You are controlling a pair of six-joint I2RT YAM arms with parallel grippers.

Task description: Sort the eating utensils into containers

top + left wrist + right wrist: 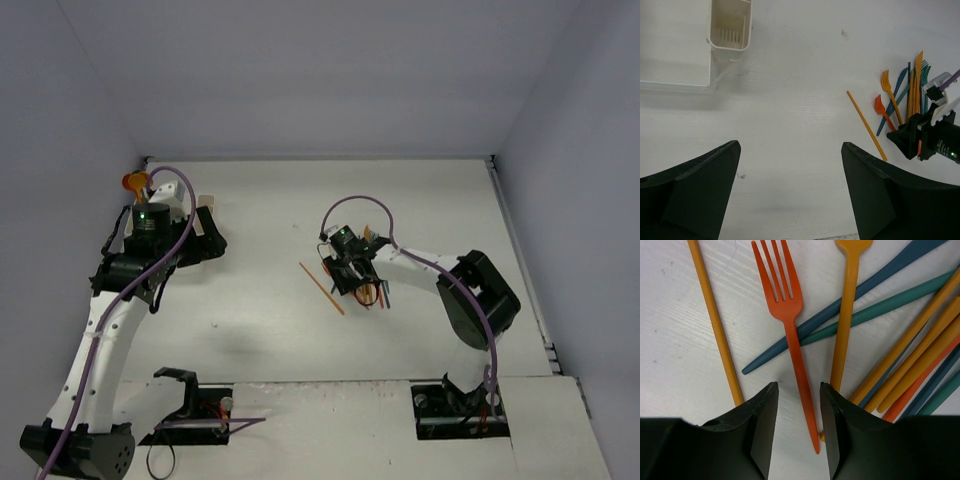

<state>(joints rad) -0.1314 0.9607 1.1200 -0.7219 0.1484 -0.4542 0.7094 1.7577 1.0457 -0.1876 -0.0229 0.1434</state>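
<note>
The eating utensils (370, 290) lie in a loose pile mid-table: forks, knives and sticks in orange, red, teal and blue. In the right wrist view my right gripper (798, 386) is low over the pile. Its jaws straddle the handle of a red fork (785, 305), with a narrow gap on each side. An orange stick (715, 320) lies just left of the jaws. My left gripper (790, 145) hangs open over bare table with nothing between its fingers. A white container (730, 25) stands ahead of it on the left.
A wider white bin (675, 75) adjoins the container on its left. An orange utensil head (133, 182) shows behind the left arm near the back-left corner. Grey walls close the table on three sides. Purple cables (370, 205) loop over both arms.
</note>
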